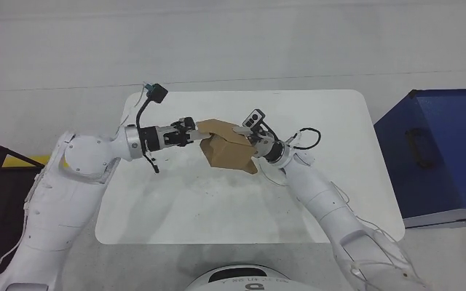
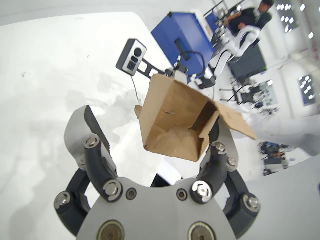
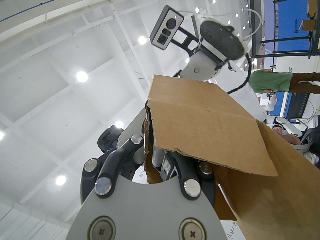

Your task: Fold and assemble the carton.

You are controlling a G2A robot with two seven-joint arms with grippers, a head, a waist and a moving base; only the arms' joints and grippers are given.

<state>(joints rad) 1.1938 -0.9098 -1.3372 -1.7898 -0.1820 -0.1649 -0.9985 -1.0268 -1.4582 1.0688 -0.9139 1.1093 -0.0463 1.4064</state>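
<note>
My left gripper sits closest, its two fingers spread wide with nothing clamped between them. The open mouth of the carton faces straight into that gap, and its lower corner lies just beside one finger. Seen from above, this gripper is at the carton's left end, touching or almost touching it; I cannot tell which.

My right gripper is at the opposite end. Its fingertips are hidden behind cardboard in its own wrist view, but its links are drawn in close around a wall of the carton, so I judge it clamped on that wall. The carton hangs between my two arms above the middle of the white table, tilted, not lying flat.

I take the step in hand to be closing the ends. The body is already squared up into a box. Inside, the far end looks partly folded over, with a dark gap left. At the near end, one long flap sticks outward.

The next move calls for a firm hold from the right side while my left fingers push that loose flap inward along its crease, without crushing the thin walls
</note>
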